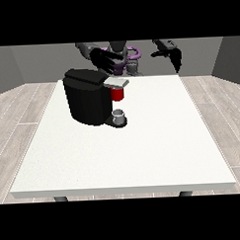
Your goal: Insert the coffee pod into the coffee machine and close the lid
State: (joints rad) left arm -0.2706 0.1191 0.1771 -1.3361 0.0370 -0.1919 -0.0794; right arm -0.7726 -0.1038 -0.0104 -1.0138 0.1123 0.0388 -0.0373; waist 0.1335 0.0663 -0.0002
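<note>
A: Pod?
B: Can't make out a pod as such. There's a red part (118, 94) under the grey lid (115, 82) at the machine's head; may be the pod holder, can't tell which.

A: Machine?
B: Black machine (86, 96), on the table (143, 150), left of centre and toward the far edge. Lid sits at its upper front-right corner, roughly level, just above the red part. Can't tell if it's fully down.

A: Anything under the spout?
B: Small grey cup (119, 116) on the machine's base, right below the red part, not touching it.

A: Hands?
B: Hand at view's left (105, 61) hangs just behind and above the machine top, near the lid. Fingers spread and pointing down-ish, nothing in them. Whether it touches the lid, can't tell. Hand at view's right (168, 53) is up in the air over the far table edge, well apart from the machine, fingers relaxed and apart, holding nothing.

A: Robot body?
B: Torso (126, 55) small at the top, behind the far edge, between the two arms.

A: Around?
B: White table top, wood-plank floor (18, 111) at both sides, grey walls behind.
</note>
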